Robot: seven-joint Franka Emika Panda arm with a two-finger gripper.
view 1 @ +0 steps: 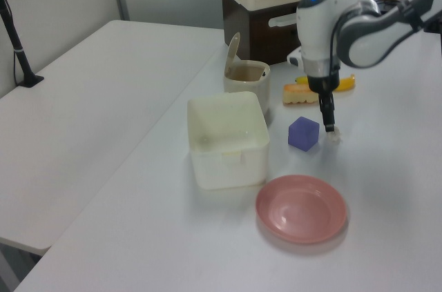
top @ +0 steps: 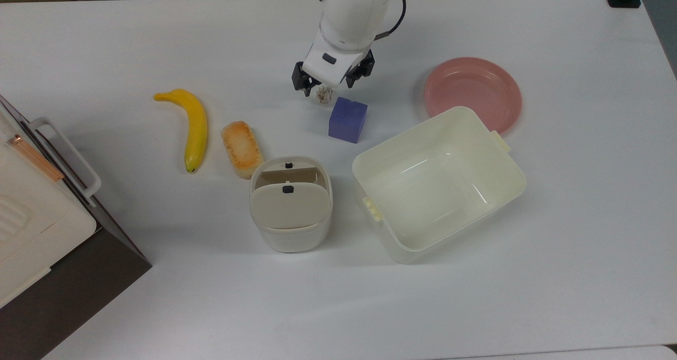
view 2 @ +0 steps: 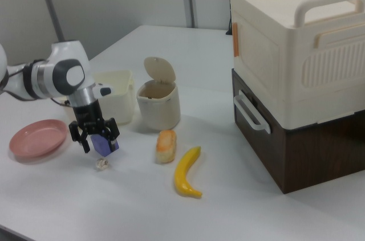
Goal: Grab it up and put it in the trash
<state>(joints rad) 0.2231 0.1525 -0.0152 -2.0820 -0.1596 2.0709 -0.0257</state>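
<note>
Upper center in the top view, the tool [top: 326,86] hung spread apart over the paper ball [top: 323,95], beside the blue cube [top: 347,119].

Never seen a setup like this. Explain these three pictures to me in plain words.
One white robot arm, filmed from above and from two sides. Its end effector hangs open over a tiny paper ball on a white table; nothing is held. Nearby lie a blue cube, a bread piece, a banana, a pink plate, an open tub and a small bin with its lid flap open. A cream box on a brown base stands at the table's edge.
</note>
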